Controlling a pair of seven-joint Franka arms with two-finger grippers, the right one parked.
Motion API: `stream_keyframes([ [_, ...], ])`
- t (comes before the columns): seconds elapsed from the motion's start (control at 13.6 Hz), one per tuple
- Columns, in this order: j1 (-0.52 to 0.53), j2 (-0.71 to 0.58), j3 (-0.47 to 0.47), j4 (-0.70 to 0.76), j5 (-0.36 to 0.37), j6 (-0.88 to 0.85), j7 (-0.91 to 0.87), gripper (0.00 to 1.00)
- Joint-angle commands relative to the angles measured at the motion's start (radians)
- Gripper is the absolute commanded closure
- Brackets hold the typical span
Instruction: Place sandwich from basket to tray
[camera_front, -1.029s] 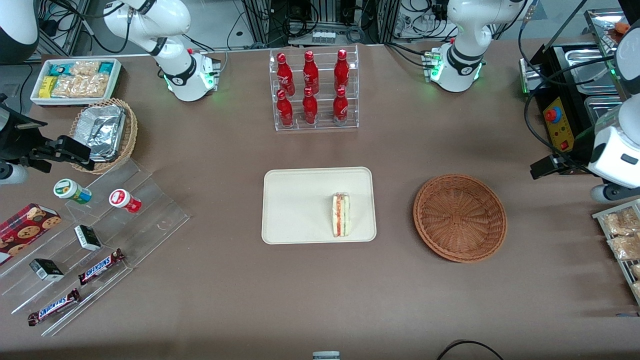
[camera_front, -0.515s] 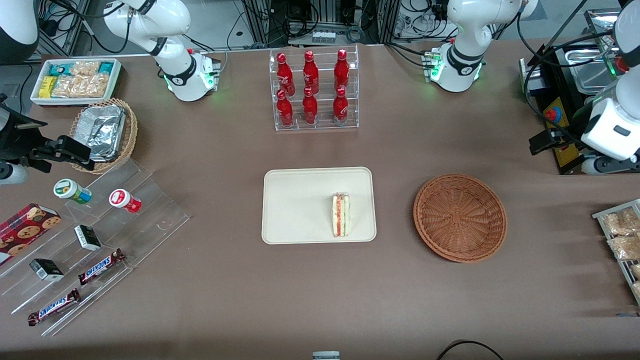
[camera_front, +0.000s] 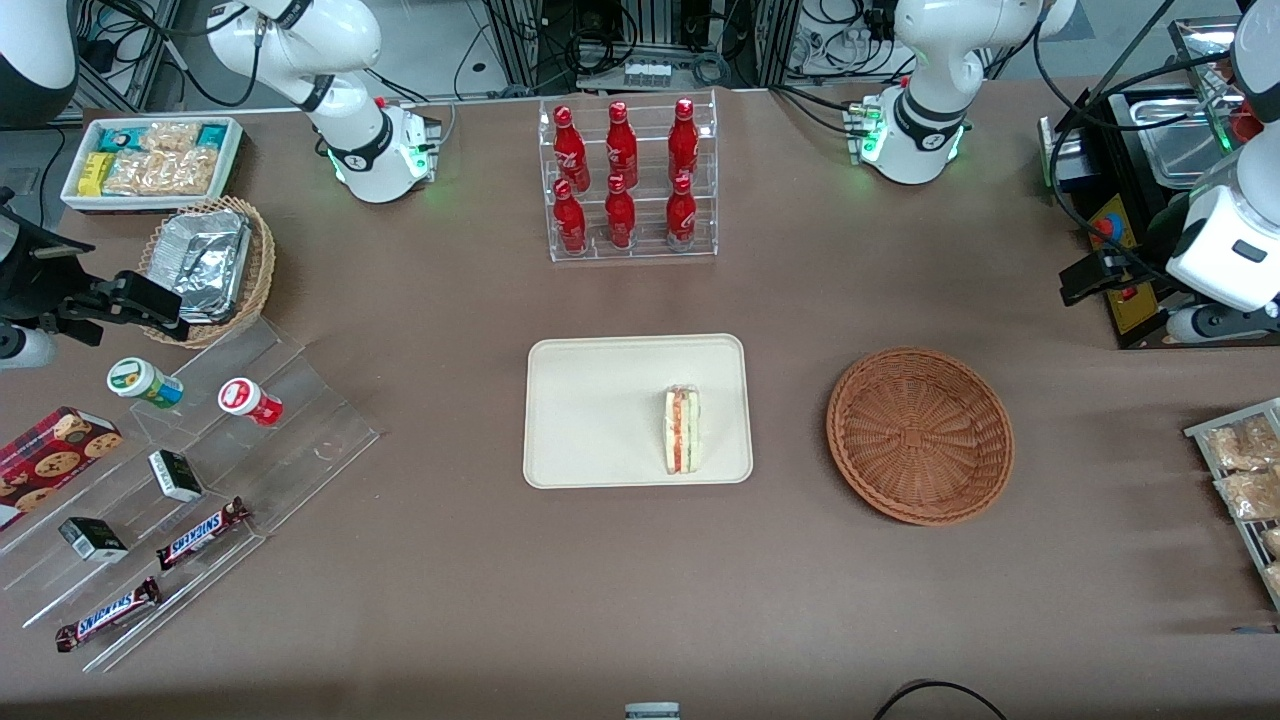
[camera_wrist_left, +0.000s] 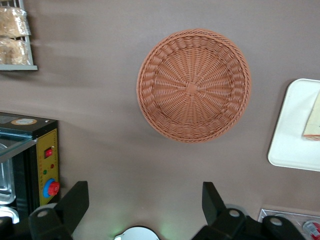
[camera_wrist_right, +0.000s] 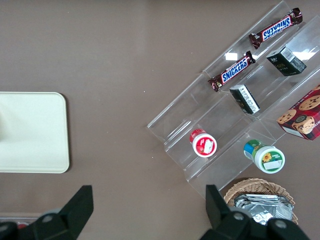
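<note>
Brown matte tabletop: wedge sandwich (camera_front: 682, 430) on smooth cream tray (camera_front: 600, 410); round woven basket (camera_front: 920, 435); hand (camera_wrist_left: 145, 207) spread, raised.

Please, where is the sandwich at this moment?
The sandwich lies on the tray, at the tray's end nearest the basket, which holds nothing. The open gripper is high up at the working arm's end of the table.

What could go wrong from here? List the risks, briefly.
The sandwich stands with its filling edge up, close to the tray rim nearest the basket; a nudge might tip it off. The gripper, jaws open, hangs above the table beside the control box among cables, which could snag.
</note>
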Motion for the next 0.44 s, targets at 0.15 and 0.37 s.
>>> stream_keyframes([
  [0.15, -0.042, -0.014, 0.047, -0.004, -0.041, -0.007, 0.007, 0.0],
  [0.37, -0.042, -0.019, 0.047, -0.005, -0.041, -0.008, 0.008, 0.0],
])
